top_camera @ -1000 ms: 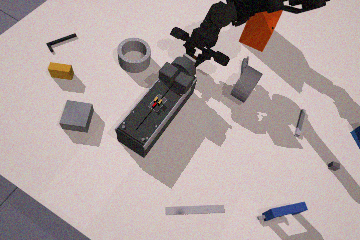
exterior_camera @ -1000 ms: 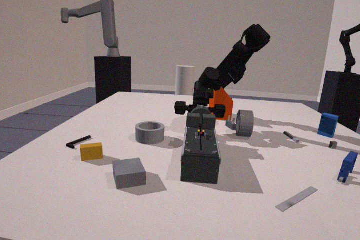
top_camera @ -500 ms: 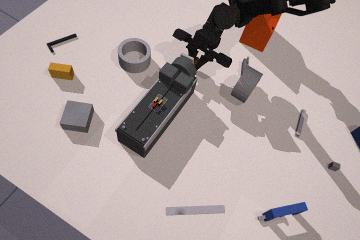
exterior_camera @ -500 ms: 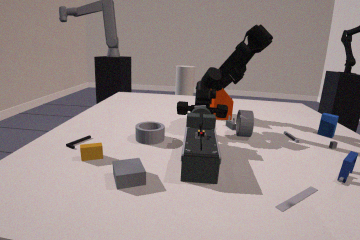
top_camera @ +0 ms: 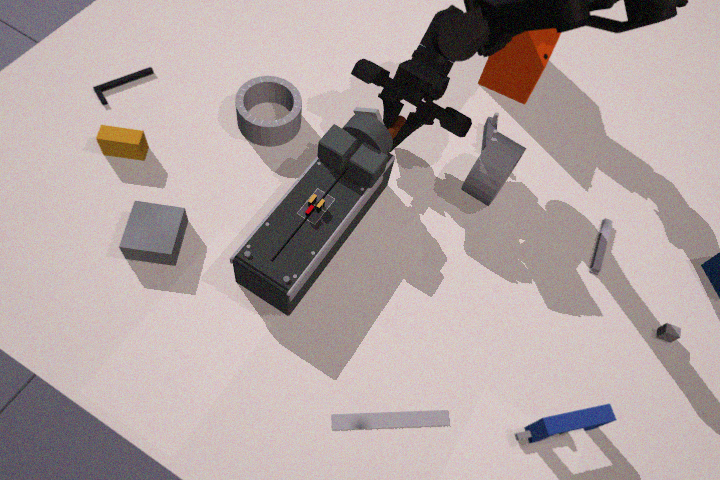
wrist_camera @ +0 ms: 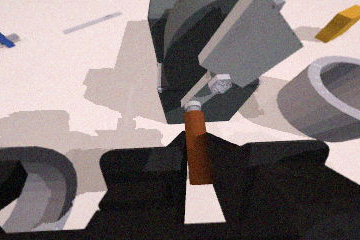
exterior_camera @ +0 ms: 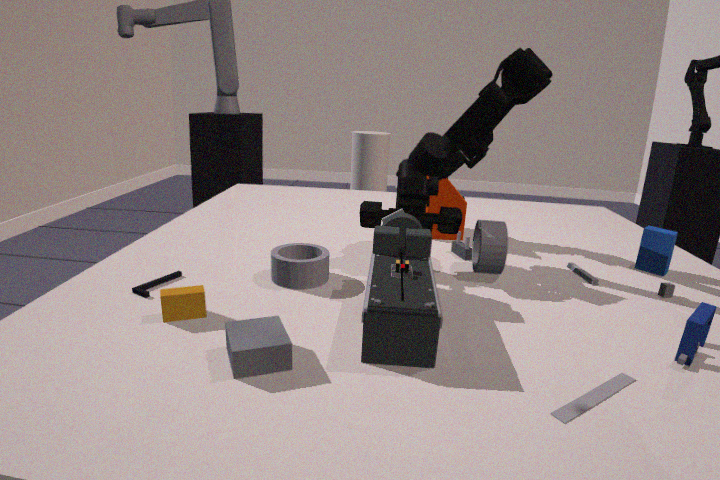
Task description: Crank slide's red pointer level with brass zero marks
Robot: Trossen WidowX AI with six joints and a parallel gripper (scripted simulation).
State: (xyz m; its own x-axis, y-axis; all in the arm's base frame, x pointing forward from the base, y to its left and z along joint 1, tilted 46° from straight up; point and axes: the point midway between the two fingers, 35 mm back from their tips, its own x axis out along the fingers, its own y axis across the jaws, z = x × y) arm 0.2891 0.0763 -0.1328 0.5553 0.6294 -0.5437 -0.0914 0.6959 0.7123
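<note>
The dark machine (top_camera: pixel 281 226) (exterior_camera: pixel 383 291) stands mid-table. Its red pointer (top_camera: pixel 310 209) (exterior_camera: pixel 402 266) is in the slot, a little off the line of the two brass marks (top_camera: pixel 312 198) (top_camera: pixel 320 204), on the side away from the crank. My gripper (top_camera: pixel 395 131) (wrist_camera: pixel 192 134) is shut on the orange-brown crank handle (top_camera: pixel 397 124) (wrist_camera: pixel 196 122), behind the machine's rounded end. In the wrist view the handle runs from the crank's pale collar (wrist_camera: pixel 193 105) down between the fingers, near a hex nut (wrist_camera: pixel 219 83) and a grey plate (wrist_camera: pixel 253 45). The fingertips are hidden in the exterior view.
A grey ring (top_camera: pixel 268 130) (exterior_camera: pixel 299 272) stands left of the gripper. A grey curved piece (top_camera: pixel 494 169) (exterior_camera: pixel 490 246) and an orange block (top_camera: pixel 511 70) (exterior_camera: pixel 450 209) are to its right. A grey block (top_camera: pixel 154 226) and a yellow block (top_camera: pixel 121 142) lie farther left.
</note>
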